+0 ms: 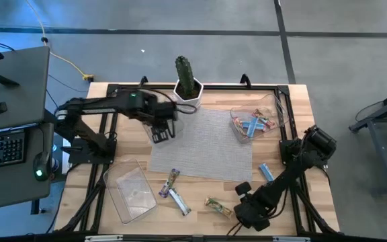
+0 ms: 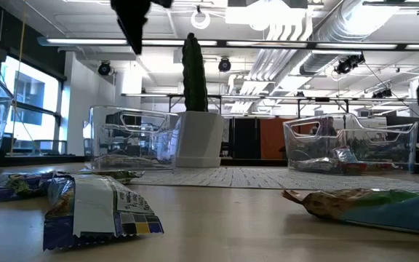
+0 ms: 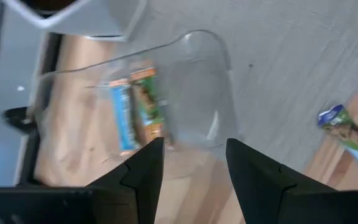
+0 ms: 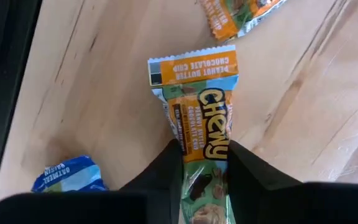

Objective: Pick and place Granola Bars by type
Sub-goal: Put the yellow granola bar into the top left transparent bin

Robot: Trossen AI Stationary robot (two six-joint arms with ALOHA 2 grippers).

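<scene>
My right gripper (image 1: pixel 242 210) is shut on an orange-and-green granola bar (image 1: pixel 218 206) near the table's front edge; the bar also shows in the right wrist view (image 4: pixel 201 112). My left gripper (image 1: pixel 161 133) hangs open and empty above a clear tub (image 3: pixel 185 87) that holds a blue bar (image 3: pixel 123 115) and an orange-green bar (image 3: pixel 146 102). Two purple-and-white bars (image 1: pixel 173 190) lie on the wood near the front. A blue bar (image 1: pixel 266 173) lies right of the mat. My right gripper pinches the orange-and-green bar between its two fingers around the bar's middle. The fingers point nearly straight down, one on each side of the bar. The bar seems to lie on the table.
A potted cactus (image 1: pixel 187 81) stands at the far edge. A clear tub (image 1: pixel 255 122) with several bars stands at the mat's far right. An empty clear tub (image 1: pixel 132 191) lies at the near left. A grey mat (image 1: pixel 203 144) covers the middle.
</scene>
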